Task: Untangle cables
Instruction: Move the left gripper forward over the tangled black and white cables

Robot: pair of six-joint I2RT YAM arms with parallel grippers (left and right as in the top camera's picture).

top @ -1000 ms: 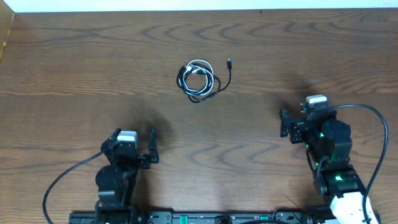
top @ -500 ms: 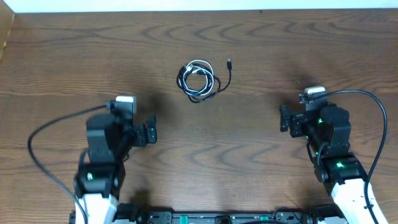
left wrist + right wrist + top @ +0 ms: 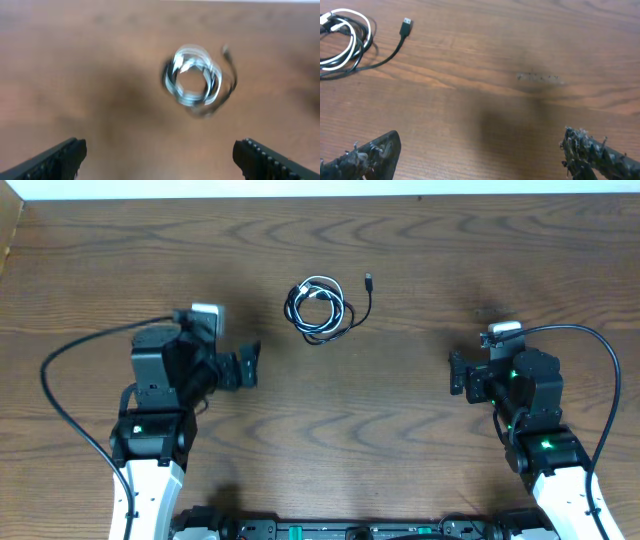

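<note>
The cables lay as one small coil on the desk, about midway between its left and right edges and nearer the far edge than the near one. The white cable was looped inside and across the rings of the black cable, so the two were wound together. One black tail ran out to the right and ended in a plug lying free on the wood. The other ends could not be picked out. The left wrist view was blurred and showed only the coil ahead.

Neither arm touched the coil. The left gripper was near it, on the left and towards the near edge, with its jaws spread wide and nothing between them. The right gripper was well apart from the coil, towards the right edge. It was likewise spread wide and empty, with the plug and part of the coil at the top left of its view.

By my judgement the step in hand was the approach, and no untangling had begun. The next move called for one gripper to come down and pin or pinch one cable. The free black tail looked the easiest hold, and the other gripper could then take a white loop and draw it clear. The cords were thin and lay flat on the wood, so the fingertips would have to close right at the surface.
</note>
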